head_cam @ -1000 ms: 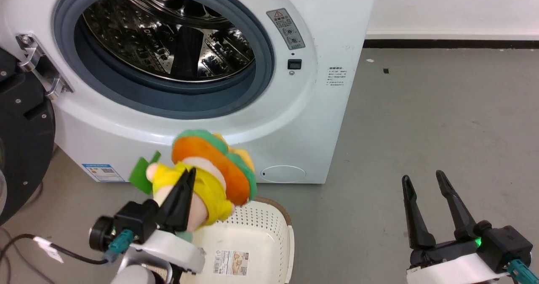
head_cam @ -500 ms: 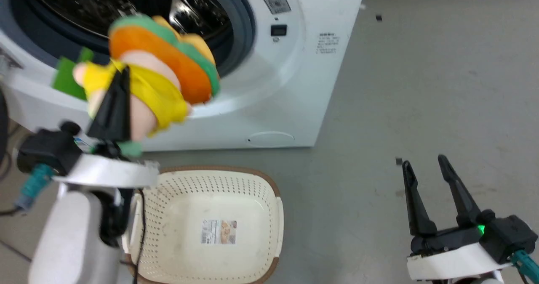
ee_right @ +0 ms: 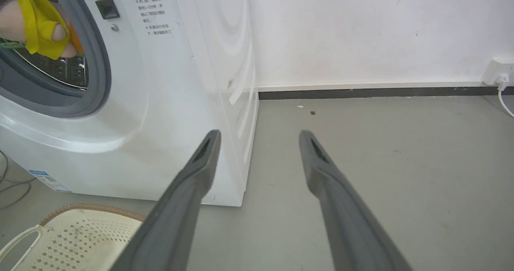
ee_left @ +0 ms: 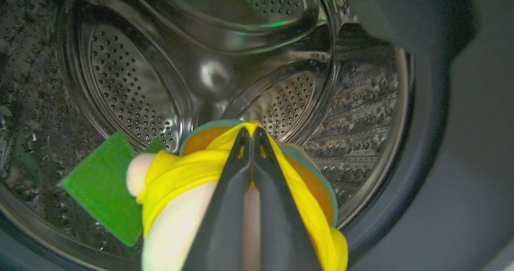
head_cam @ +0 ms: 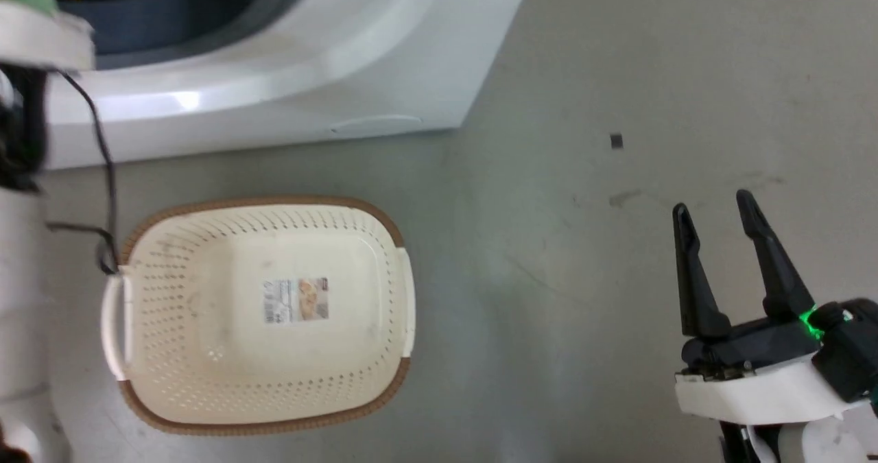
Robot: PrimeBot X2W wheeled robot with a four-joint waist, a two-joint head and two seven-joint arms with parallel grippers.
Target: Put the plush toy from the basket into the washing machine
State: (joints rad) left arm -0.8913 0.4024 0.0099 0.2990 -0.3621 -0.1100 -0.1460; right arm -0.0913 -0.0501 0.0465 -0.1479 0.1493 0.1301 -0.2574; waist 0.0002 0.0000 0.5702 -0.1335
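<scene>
Laundry corner: washing machine (ee_right: 172, 102), basket (head_cam: 171, 291), grey floor (head_cam: 583, 278), white wall (ee_right: 361, 30)

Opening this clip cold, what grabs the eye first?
The bright yellow-and-green plush toy, pinched in the shut jaws of the left gripper, hangs inside the washing machine, framed by its shiny steel drum. On the floor before the machine lies the basket, holding nothing but its sticker, with the right gripper open to its right.

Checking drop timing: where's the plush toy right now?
Left wrist view, lower centre: the plush toy is pinched in the left gripper, just inside the washing machine, its steel drum behind it.
</scene>
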